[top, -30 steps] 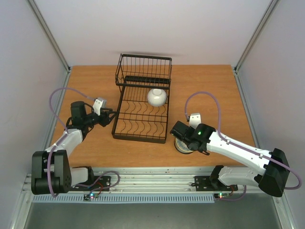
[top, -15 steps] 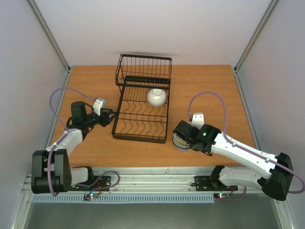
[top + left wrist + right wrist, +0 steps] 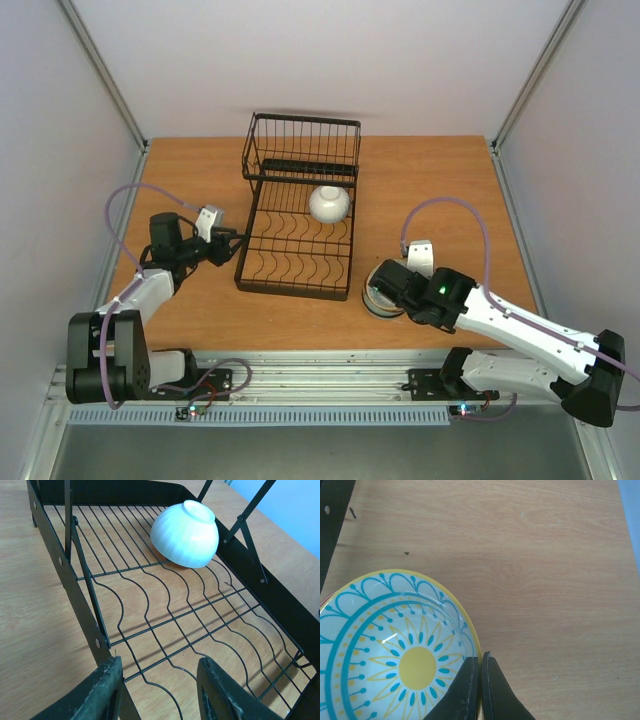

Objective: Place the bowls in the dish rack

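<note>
Orange-brown wooden table (image 3: 450, 180) carries it all. Black wire rectangular dish rack (image 3: 293, 291) sits mid-table, tall basket section at the far end. Just right of its near right corner stands a stack of round ceramic bowls (image 3: 380, 303), w/ a blue-and-yellow patterned ceramic bowl (image 3: 400, 655) on top, opening up. A plain white ceramic bowl (image 3: 329, 203) lies tipped, foot up, in the rack's far right slots. Right gripper (image 3: 480, 666) has its fingers brought together on the patterned bowl's right rim, 1 inside & 1 outside: clamped on it. Left gripper (image 3: 159, 665) hangs at the rack's left rail, fingers apart, nothing between them.

Step in hand, as I read it: picking the top bowl off the stack; grip on, lift not yet begun. Next move calls for a straight lift clear of the bowl beneath, then travel left & far over the rack rail, tilting the bowl on edge into a free slot. Thin rim pinch, so it may swing.

Count: 1 table, 1 rack, 1 stack, 2 grippers. Bowls: 1 in rack, 1 atop stack; those under it can't be counted.
</note>
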`<state>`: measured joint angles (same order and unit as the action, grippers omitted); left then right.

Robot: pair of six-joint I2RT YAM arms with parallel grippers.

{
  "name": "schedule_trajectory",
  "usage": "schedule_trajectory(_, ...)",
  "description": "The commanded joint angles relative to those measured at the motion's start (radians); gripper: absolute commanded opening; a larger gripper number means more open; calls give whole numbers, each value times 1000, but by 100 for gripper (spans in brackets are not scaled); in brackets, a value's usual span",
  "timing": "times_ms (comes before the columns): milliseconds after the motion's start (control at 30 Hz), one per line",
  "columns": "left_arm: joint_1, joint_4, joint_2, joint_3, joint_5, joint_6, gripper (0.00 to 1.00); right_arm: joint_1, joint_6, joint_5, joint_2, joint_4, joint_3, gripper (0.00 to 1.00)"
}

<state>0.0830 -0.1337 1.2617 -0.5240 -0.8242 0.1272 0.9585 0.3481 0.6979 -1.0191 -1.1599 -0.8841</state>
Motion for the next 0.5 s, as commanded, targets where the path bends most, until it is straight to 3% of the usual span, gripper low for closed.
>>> schedule_trajectory(0,0,-59,11,-8,-6,7,43,42,52,23,19,-52,-25,1)
schedule_trajectory(467,0,-58,-3,-5,-11,6,43,131,116,88,0,-92,-56,1)
